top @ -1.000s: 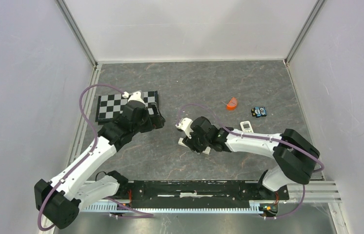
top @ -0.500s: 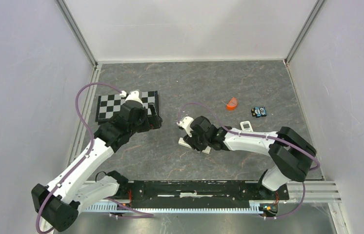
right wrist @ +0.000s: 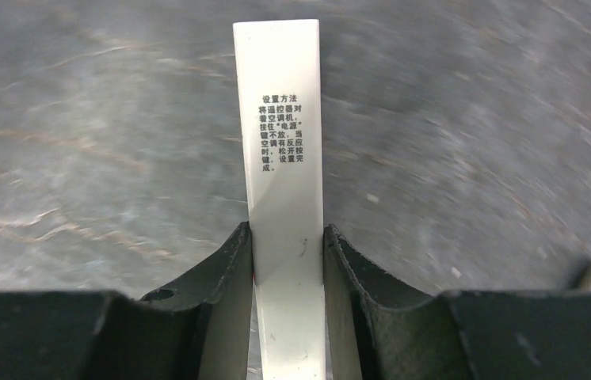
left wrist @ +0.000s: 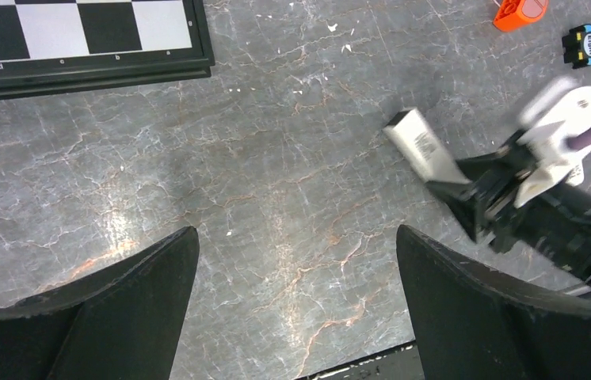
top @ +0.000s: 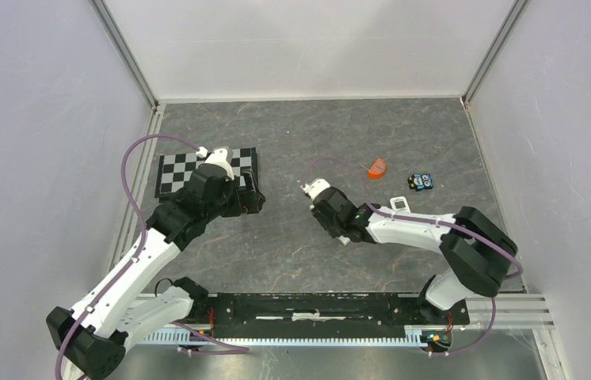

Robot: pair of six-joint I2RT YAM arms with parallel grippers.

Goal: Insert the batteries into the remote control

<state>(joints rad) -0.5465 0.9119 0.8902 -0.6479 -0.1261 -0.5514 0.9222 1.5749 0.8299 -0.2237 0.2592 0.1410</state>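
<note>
My right gripper (right wrist: 286, 237) is shut on the remote control (right wrist: 280, 134), a slim pale slab with printed text on the face towards the camera. It holds the remote clear of the table. In the left wrist view the remote (left wrist: 423, 146) sticks out up-left from the right gripper (left wrist: 467, 194). In the top view the right gripper (top: 326, 207) is at mid-table and hides the remote. My left gripper (top: 253, 198) is open and empty beside the chessboard; its jaws stand wide apart over bare table (left wrist: 294, 237). No batteries are in view.
A chessboard (top: 185, 170) lies at the left, its edge also in the left wrist view (left wrist: 78, 63). An orange piece (top: 376, 168), a small blue-black block (top: 421, 181) and a small white piece (top: 400, 205) lie at the right. Walls enclose the table.
My right gripper has closed on the remote and moved forward and to the right. My left arm has shifted slightly and stays open.
</note>
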